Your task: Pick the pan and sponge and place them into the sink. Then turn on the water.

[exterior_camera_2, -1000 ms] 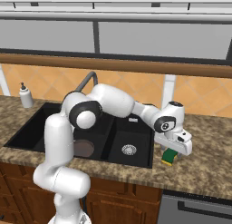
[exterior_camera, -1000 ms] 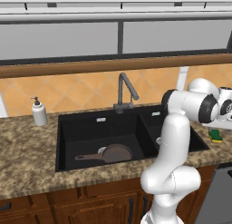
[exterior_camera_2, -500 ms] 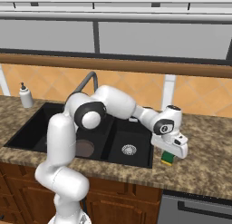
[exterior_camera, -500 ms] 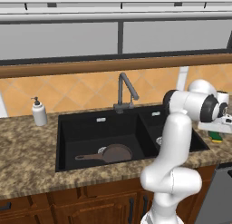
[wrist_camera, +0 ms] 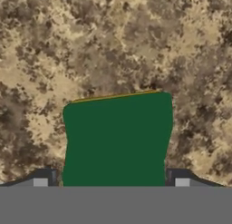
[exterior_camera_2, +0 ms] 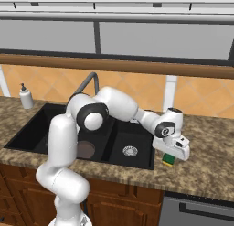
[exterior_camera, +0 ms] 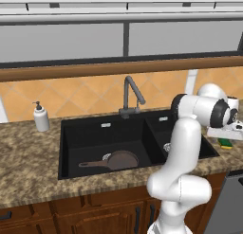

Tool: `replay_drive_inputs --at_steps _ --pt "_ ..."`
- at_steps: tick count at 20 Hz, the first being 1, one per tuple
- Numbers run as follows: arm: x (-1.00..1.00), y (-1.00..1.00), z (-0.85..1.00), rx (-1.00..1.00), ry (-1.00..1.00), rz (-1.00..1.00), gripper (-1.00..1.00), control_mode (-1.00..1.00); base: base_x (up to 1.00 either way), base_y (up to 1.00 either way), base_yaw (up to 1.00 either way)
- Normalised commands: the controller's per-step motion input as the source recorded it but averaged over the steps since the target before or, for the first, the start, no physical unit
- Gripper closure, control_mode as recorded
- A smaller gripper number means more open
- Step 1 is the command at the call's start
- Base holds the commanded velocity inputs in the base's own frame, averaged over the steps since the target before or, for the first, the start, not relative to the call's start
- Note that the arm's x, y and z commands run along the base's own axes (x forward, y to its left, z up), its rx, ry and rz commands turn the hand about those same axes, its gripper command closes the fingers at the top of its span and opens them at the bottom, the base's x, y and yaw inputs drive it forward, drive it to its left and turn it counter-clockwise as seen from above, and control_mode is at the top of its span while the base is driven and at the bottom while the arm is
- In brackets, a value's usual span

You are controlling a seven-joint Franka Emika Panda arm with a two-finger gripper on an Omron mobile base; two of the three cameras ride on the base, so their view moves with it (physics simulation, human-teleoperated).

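Jaws wide either side of the sponge (wrist_camera: 117,139) on the counter (wrist_camera: 113,41) right of the sink (exterior_camera: 85,148), nothing gripped; pan (exterior_camera: 121,159) already in; sponge pick under way, next closing on it.

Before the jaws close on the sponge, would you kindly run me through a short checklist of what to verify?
1. Pan already lies in the large basin of the sink: ok.
2. Sponge sits centred between the fingertips in the hand view: ok.
3. Gripper is low over the sponge on the counter, right of the sink: ok.
4. Jaws firmly closed on the sponge: cannot tell; gaps show either side.
5. Small basin free to receive the sponge, drain uncovered: ok.
6. Faucet running no water yet: ok.
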Motion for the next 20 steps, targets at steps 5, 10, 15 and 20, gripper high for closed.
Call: replay_drive_inputs --at_steps 5,10,15,20 --pt "-0.01 0.00 0.03 0.00 0.01 0.00 1.00 -1.00 0.00 0.00 0.00" --pt "-0.14 0.34 0.56 -0.05 0.00 0.02 1.00 -1.00 0.00 0.00 0.00" --pt "-0.32 0.54 0.89 -0.03 0.00 0.05 1.00 -1.00 0.00 0.00 0.00" --pt "-0.36 0.66 0.84 -0.03 0.03 0.05 1.00 -1.00 0.00 0.00 0.00"
